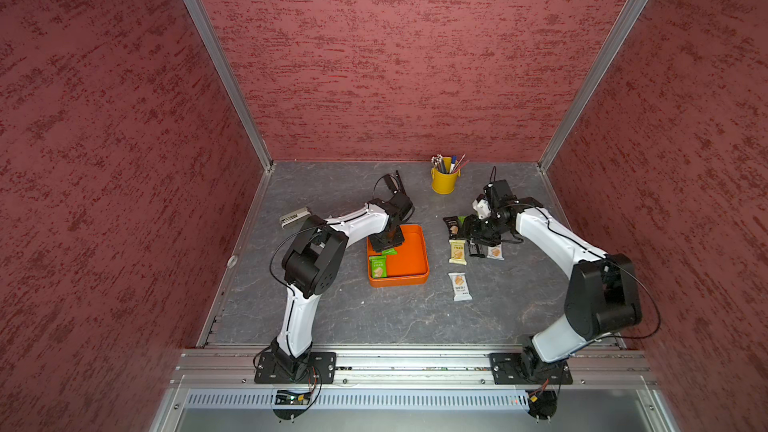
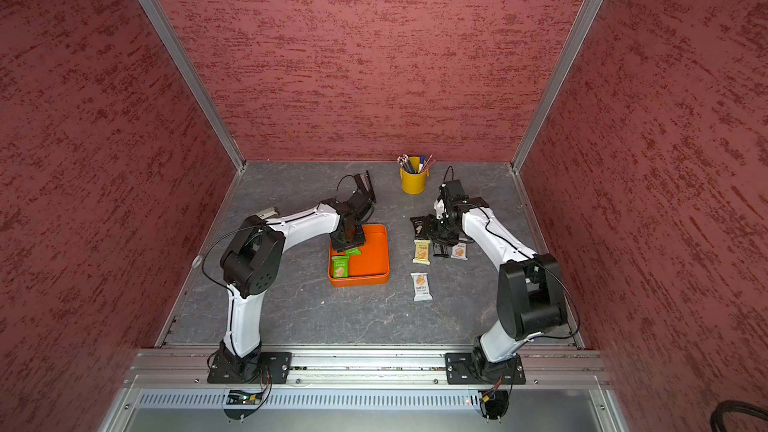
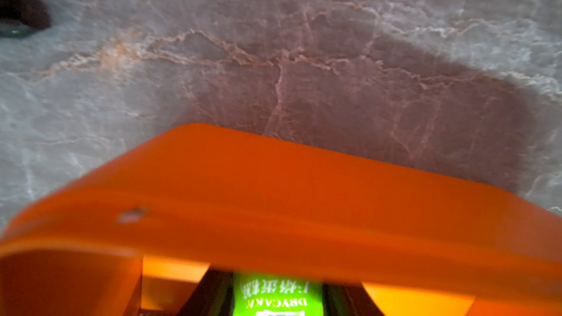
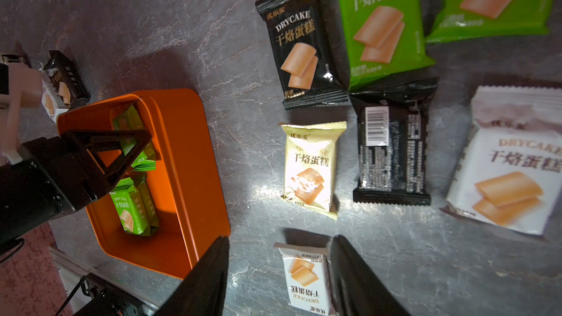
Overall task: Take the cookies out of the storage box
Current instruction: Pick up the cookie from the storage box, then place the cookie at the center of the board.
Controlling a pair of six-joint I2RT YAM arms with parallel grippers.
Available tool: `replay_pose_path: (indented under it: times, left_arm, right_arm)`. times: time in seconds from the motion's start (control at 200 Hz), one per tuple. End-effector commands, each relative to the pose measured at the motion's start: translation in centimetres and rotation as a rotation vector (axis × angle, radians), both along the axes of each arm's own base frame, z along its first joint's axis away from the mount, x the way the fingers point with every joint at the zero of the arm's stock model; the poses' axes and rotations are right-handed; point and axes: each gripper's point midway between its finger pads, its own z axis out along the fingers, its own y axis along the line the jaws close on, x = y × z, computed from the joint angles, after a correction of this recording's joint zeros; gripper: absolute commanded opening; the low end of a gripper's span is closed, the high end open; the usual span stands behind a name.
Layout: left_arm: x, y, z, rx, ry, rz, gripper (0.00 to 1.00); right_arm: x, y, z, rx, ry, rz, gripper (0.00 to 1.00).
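The orange storage box (image 1: 411,280) (image 2: 365,280) sits mid-table. My left gripper (image 1: 387,245) reaches down into its far left part. In the left wrist view its dark fingers (image 3: 213,296) press both sides of a green cookie packet (image 3: 275,294). Another green packet (image 1: 378,265) (image 4: 130,208) lies in the box. Right of the box, several cookies lie on the table: pale yellow (image 1: 457,252) (image 4: 310,165), white (image 1: 460,285), black (image 4: 301,56), green (image 4: 383,25). My right gripper (image 1: 473,238) (image 4: 279,269) hovers open above them, holding nothing.
A yellow pen bucket (image 1: 444,180) stands at the back, right of centre. A grey stapler-like bar (image 1: 294,216) lies at the left, behind the left arm. In the right wrist view a black packet (image 4: 60,83) lies on the table beyond the box.
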Motion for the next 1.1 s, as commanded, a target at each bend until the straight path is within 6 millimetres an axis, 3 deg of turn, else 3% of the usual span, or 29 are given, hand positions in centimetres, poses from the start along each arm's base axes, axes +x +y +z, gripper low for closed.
replay_pose_path:
  times: [0.0, 0.381, 0.671, 0.887, 1.092]
  left_arm:
    - [0.2, -0.5, 0.9, -0.02, -0.021, -0.015, 0.41]
    - [-0.3, -2.7, 4.6, -0.073, -0.079, -0.06, 0.41]
    - [-1.9, -2.6, 6.5, -0.092, -0.099, -0.054, 0.41]
    - [-2.4, -0.8, 8.2, -0.087, -0.13, -0.033, 0.41]
    - [-2.8, 2.8, 8.5, -0.074, -0.111, -0.006, 0.41]
  right_arm:
    - [0.3, -0.4, 0.3, -0.009, -0.007, 0.0, 0.58]
    - [-0.1, -0.3, 0.8, 0.01, -0.02, -0.01, 0.58]
    - [-0.9, 0.1, 0.7, 0.05, -0.019, -0.018, 0.58]
    - [-1.1, 0.6, 0.5, 0.087, -0.01, -0.024, 0.58]
    - [-0.7, 1.1, 0.0, 0.12, 0.001, -0.043, 0.58]
